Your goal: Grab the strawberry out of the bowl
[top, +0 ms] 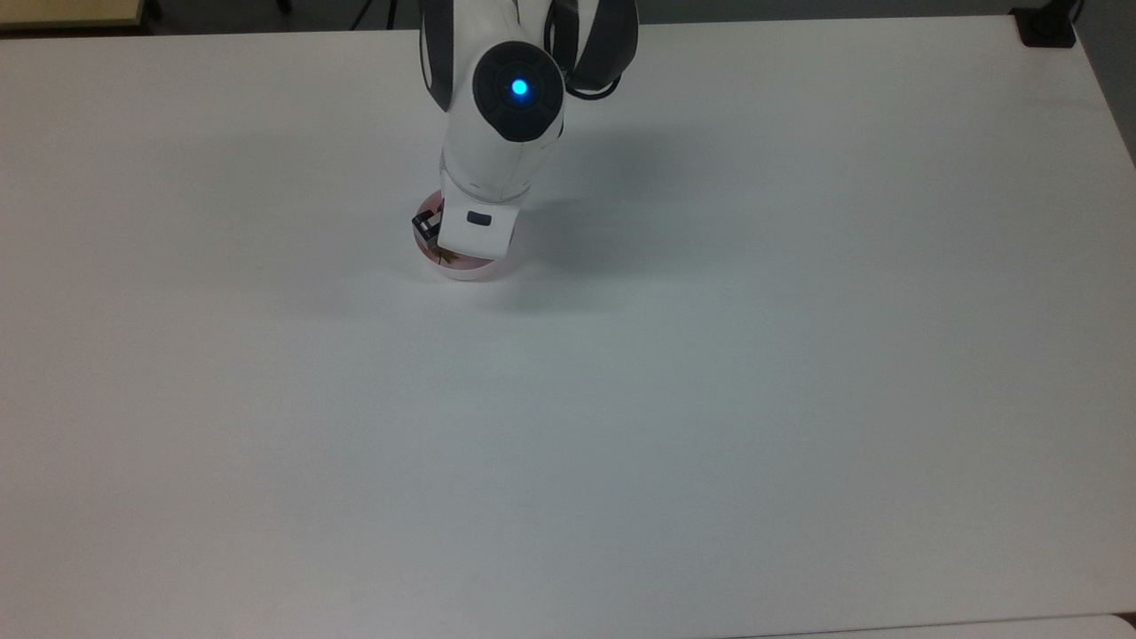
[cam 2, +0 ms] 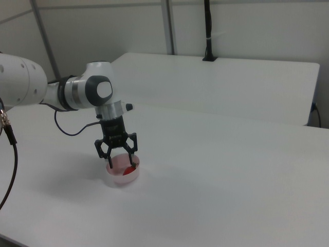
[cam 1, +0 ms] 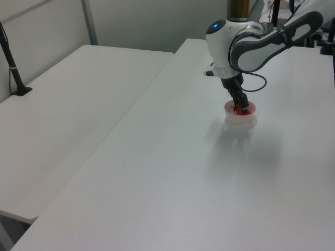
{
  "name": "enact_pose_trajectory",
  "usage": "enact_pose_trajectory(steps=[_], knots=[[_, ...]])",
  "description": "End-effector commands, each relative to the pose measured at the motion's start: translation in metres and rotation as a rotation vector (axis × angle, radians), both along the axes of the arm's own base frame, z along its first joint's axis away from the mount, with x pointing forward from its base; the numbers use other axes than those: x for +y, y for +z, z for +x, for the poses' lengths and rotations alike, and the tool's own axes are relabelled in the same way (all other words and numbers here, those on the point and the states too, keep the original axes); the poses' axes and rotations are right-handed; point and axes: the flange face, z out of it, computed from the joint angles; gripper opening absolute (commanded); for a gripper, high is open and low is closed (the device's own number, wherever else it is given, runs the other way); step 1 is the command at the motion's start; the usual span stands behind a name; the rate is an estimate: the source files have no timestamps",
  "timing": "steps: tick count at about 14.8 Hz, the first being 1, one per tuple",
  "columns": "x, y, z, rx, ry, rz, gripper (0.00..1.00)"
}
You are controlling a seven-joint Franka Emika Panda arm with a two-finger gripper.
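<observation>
The pale pink bowl (cam 2: 123,175) stands on the white table, with the red strawberry (cam 2: 129,168) lying inside it. My gripper (cam 2: 122,164) points down at a slight tilt and is open, one fingertip low at each side of the bowl's inside. The strawberry lies between them, nearer the fingertip on the right view's right. In the top view my hand covers most of the bowl (top: 461,270); green leaves (top: 444,257) and one dark finger (top: 428,224) peek out. In the left view the gripper (cam 1: 239,107) reaches down into the bowl (cam 1: 239,117) over the strawberry (cam 1: 242,110).
The white table (top: 710,399) stretches wide around the bowl. A second white table (cam 1: 68,115) stands beside it on the left view's left, with a black pole (cam 1: 13,73) clamped to it. A cable (cam 2: 10,154) hangs at the right view's left edge.
</observation>
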Motion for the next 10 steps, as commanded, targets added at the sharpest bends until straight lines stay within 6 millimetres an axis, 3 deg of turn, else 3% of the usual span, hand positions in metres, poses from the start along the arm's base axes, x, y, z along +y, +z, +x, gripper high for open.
enact_pose_trajectory(steps=[1,10], knots=[[-0.012,0.007,-0.003,-0.02,-0.198,0.028,0.71],[-0.018,0.021,-0.003,-0.115,-0.706,-0.031,0.71]])
